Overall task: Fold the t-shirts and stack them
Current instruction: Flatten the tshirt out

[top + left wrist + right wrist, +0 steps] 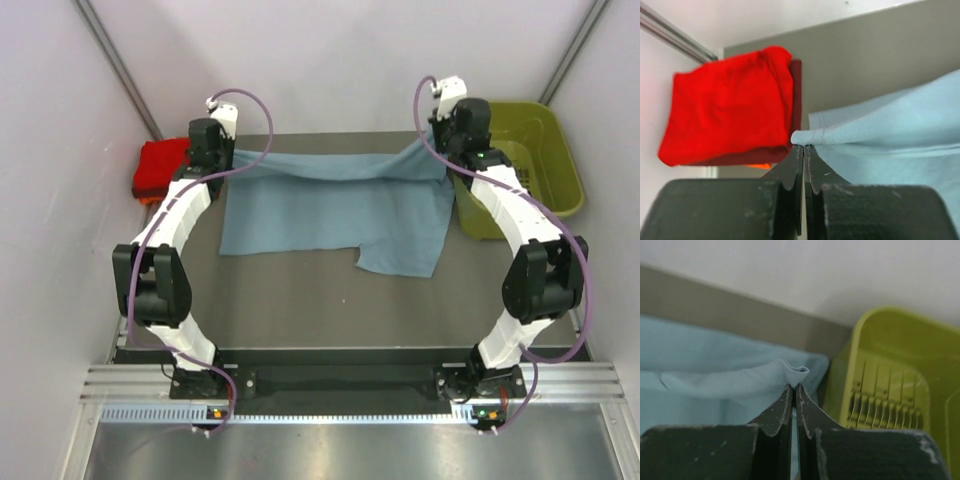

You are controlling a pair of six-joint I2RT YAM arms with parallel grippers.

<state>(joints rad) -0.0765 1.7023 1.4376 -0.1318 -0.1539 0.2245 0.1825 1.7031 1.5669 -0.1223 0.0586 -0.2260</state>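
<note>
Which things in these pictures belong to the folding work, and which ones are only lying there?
Belonging to the job: plain grey-blue cloth t-shirt, pinched at its far edge by the left gripper and right gripper; stack of folded red and orange shirts.
Only lying about: olive-green plastic basket.

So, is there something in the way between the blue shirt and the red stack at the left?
Nothing visible. The left gripper pinches a corner of the grey-blue shirt right beside the red stack, with only bare table between them.
</note>
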